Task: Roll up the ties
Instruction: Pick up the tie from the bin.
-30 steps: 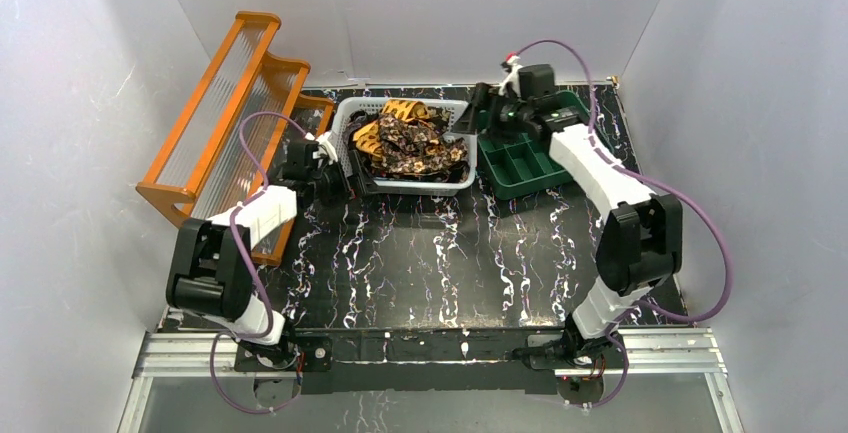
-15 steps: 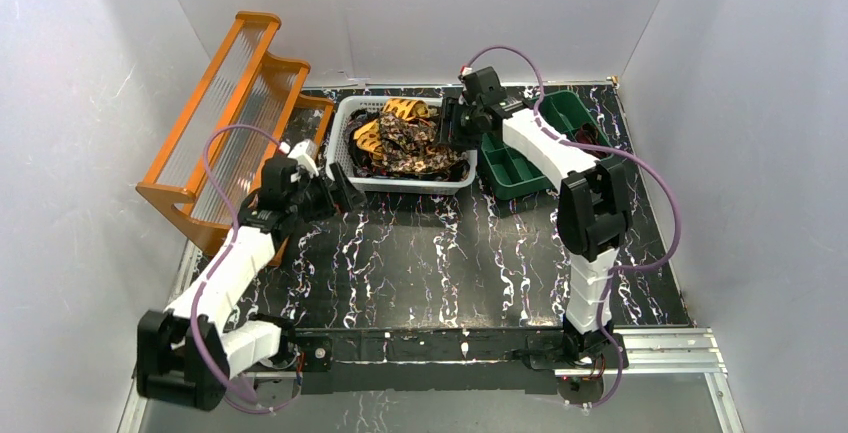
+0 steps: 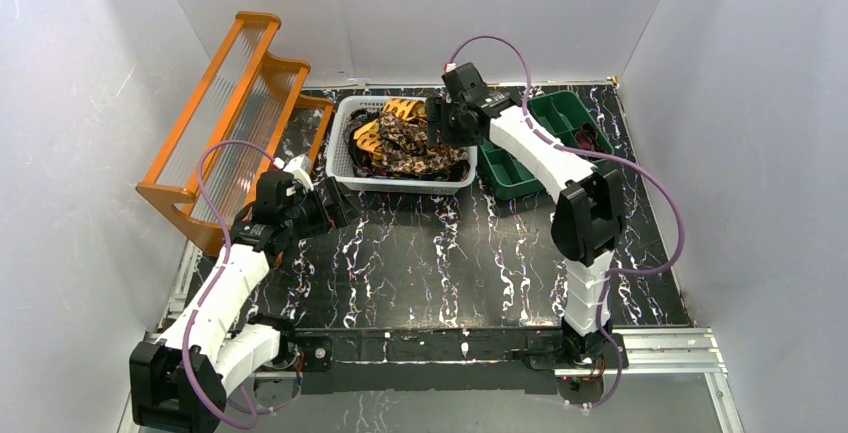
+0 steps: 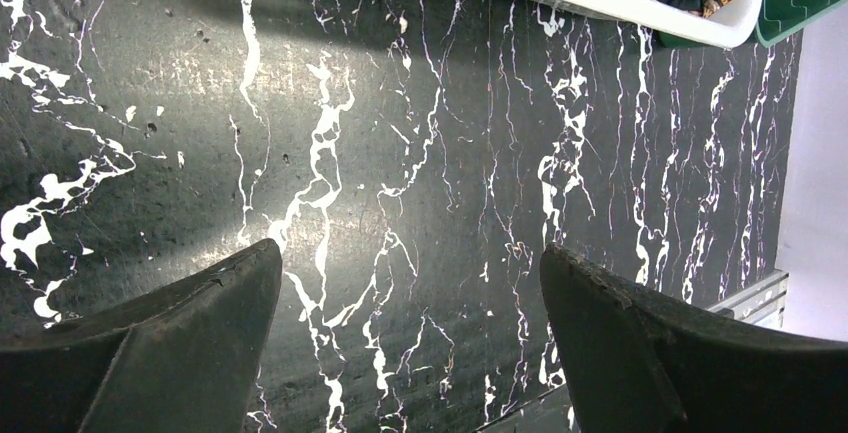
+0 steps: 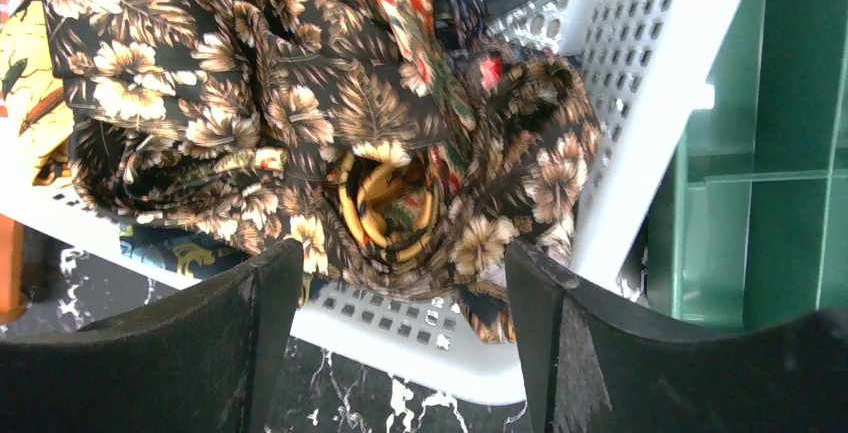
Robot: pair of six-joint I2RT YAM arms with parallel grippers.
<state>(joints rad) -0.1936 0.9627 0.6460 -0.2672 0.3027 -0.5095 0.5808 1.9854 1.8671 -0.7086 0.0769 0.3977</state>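
Several ties point(image 3: 405, 143), dark brown with tan flowers and some yellow-orange, lie heaped in a white perforated basket point(image 3: 400, 184) at the back of the table. My right gripper point(image 3: 437, 125) hangs open over the basket's right part, holding nothing. In the right wrist view the ties point(image 5: 300, 113) fill the basket point(image 5: 640, 103) just beyond my open right gripper point(image 5: 400, 263). My left gripper point(image 3: 338, 205) is open and empty, low over the table in front of the basket's left corner. In the left wrist view my left gripper point(image 4: 410, 263) shows only bare marble between its fingers.
An orange ribbed rack point(image 3: 225, 118) stands at the back left, close to my left arm. A green compartment tray point(image 3: 545, 148) sits right of the basket, also seen in the right wrist view point(image 5: 790, 133). The table point(image 3: 440, 263) is black marble-patterned. Grey walls enclose the sides and back.
My right gripper has moved slightly left from over the basket's right edge to further over the ties. My left arm has drawn back from the basket's left edge towards the near left.
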